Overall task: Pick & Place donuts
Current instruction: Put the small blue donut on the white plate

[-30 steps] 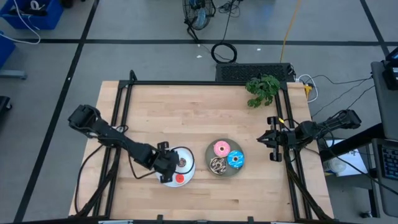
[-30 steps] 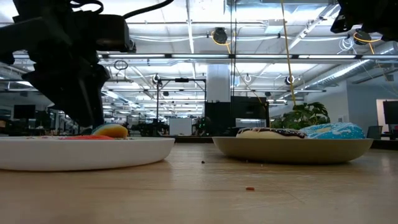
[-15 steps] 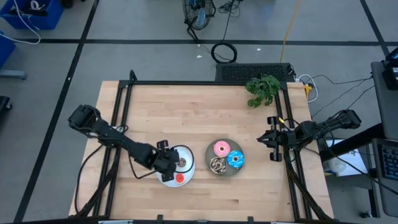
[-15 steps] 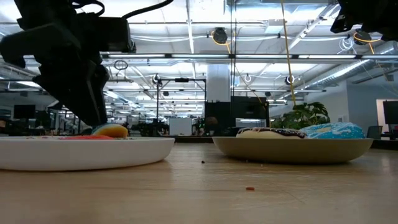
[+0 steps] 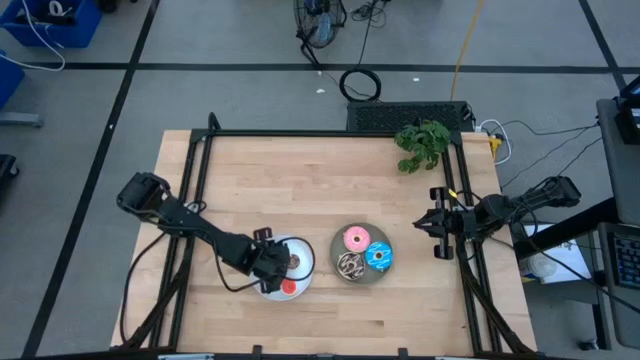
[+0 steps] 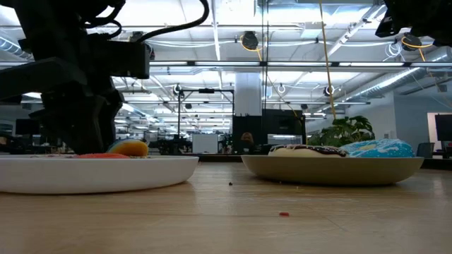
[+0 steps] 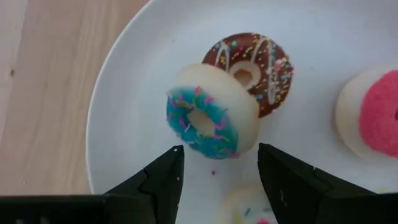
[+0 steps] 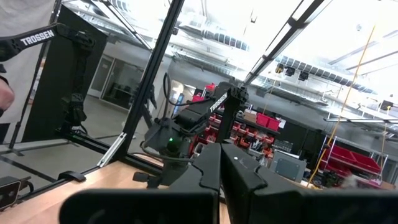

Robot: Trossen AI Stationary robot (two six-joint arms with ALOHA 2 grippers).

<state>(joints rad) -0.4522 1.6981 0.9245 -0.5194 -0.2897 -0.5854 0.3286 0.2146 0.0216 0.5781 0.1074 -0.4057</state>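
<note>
My left gripper (image 7: 217, 171) hangs open over the white plate (image 7: 143, 93), pointing steeply down. Its fingertips stand just short of a mini blue donut (image 7: 202, 121) and touch nothing. That donut is tilted, its lower edge on the plate, and it leans on a mini brown sprinkled donut (image 7: 258, 68). A mini red donut (image 7: 376, 115) lies beside them, and another mini donut (image 7: 245, 202) shows between the fingers. The grey plate (image 5: 362, 275) bears the pink (image 5: 354, 239), blue (image 5: 377, 256) and chocolate (image 5: 349, 264) donuts. My right gripper (image 5: 434, 226) waits shut at the table's right edge.
The white plate (image 5: 305, 255) and the grey plate sit side by side near the table's front edge. A green plant sprig (image 5: 421, 143) lies at the far right corner. Bare wood stretches across the far half of the table.
My left gripper has sunk a little toward the white plate, still open. The donuts and my right arm have kept still.
</note>
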